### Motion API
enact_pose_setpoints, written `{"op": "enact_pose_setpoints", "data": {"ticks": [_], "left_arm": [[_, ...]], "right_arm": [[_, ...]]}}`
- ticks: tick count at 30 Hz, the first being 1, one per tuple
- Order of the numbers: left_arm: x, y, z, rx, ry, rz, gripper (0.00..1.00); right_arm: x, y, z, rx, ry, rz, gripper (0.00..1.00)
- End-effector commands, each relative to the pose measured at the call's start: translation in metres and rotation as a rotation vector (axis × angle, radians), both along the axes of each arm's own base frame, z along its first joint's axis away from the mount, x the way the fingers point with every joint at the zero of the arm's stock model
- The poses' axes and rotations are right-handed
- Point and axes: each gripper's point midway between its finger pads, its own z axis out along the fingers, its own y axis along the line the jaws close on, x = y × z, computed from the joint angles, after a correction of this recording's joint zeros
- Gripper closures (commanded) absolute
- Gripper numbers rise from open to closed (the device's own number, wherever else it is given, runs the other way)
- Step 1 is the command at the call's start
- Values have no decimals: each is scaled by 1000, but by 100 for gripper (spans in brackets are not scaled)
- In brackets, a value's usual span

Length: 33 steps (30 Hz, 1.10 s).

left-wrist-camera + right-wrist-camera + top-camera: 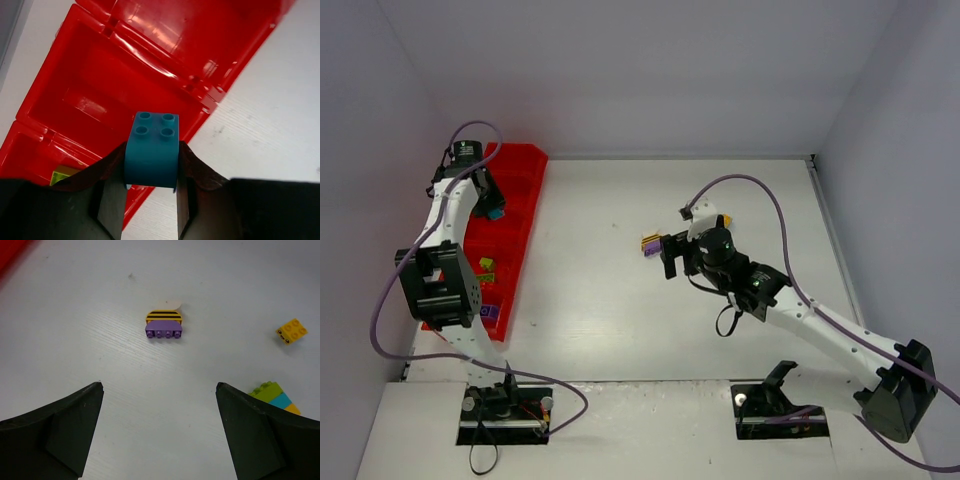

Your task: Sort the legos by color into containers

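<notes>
Item 1, tray: red, long and narrow, lying on the table at 9 to 10 o'clock in the top view. Item 2, left gripper: fingers clamped on the two sides of a teal brick, stud face showing to the wrist camera. The brick hangs over the tray's far half, above the table-side wall of a bare compartment; contact with the tray cannot be told. Item 3, lime bricks: two, in a compartment at 6 o'clock of the teal brick. Item 4, purple piece: in the tray's nearest compartment. Item 5, right gripper: near mid-table, fingers spread wide, holding nothing. Item 6, purple brick: on the table at 12 o'clock of the right gripper in its wrist view, clear of both fingers, with a yellow-and-black striped piece touching its far side. Item 7, yellow brick: at 2 o'clock, alone. Item 8, stack: lime, teal and orange, at 4 o'clock, partly hidden by the finger on that side.
</notes>
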Motion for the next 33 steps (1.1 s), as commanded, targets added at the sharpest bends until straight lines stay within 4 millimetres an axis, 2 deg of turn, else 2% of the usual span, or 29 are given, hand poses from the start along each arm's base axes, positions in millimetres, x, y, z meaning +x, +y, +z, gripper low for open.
{"op": "enact_pose_setpoints", "data": {"ticks": [1,4,8,9,13,17,18,19,20,22,23,24,25,26,27,28,29,30,31,33], "left_arm": [[9,21,21,71,-36,50,76],[11,26,15,77,-20,59,63],[14,21,16,54,-26,42,52],[13,18,18,45,-31,35,46],[9,12,26,25,-49,19,36],[0,-1,40,-3,-72,3,33],[-5,-6,47,-11,-88,-3,33],[-7,-15,51,-18,-96,-22,33],[-14,-21,57,-20,-108,-31,33],[-21,-48,61,-46,-113,-97,33],[-26,-58,70,-52,-133,-125,33],[-32,-65,66,-59,-126,-143,33],[-39,-88,75,-64,-148,-202,33],[-44,-100,77,-79,-157,-237,33],[-49,-110,68,-90,-153,-269,33],[-55,-129,68,-99,-159,-324,33],[-61,-140,76,-114,-194,-362,33],[-67,-148,74,-127,-193,-390,33],[-76,-155,63,-139,-169,-416,33],[-89,-173,65,-165,-181,-480,32]], "right_arm": [[14,-12,12,26,-33,-90,9],[18,-23,5,16,-6,-133,9],[23,-29,-8,4,38,-172,9],[27,-33,-10,5,46,-193,9],[39,-38,-13,-2,64,-235,9],[49,-49,-24,-32,111,-294,12],[54,-52,-22,-27,108,-320,12],[58,-59,-27,-37,124,-350,14],[62,-62,-23,-28,122,-373,18],[68,-75,-29,-25,148,-445,22],[69,-80,-31,-22,157,-468,23],[70,-83,-31,-23,167,-488,23],[73,-91,-36,-21,179,-536,23],[73,-95,-38,-21,187,-561,23],[73,-100,-40,-27,201,-584,23],[74,-104,-46,-27,217,-612,23],[74,-112,-50,-34,233,-638,23],[74,-117,-53,-35,241,-656,23],[74,-120,-58,-37,259,-661,23],[76,-132,-62,-37,275,-687,23]]}}
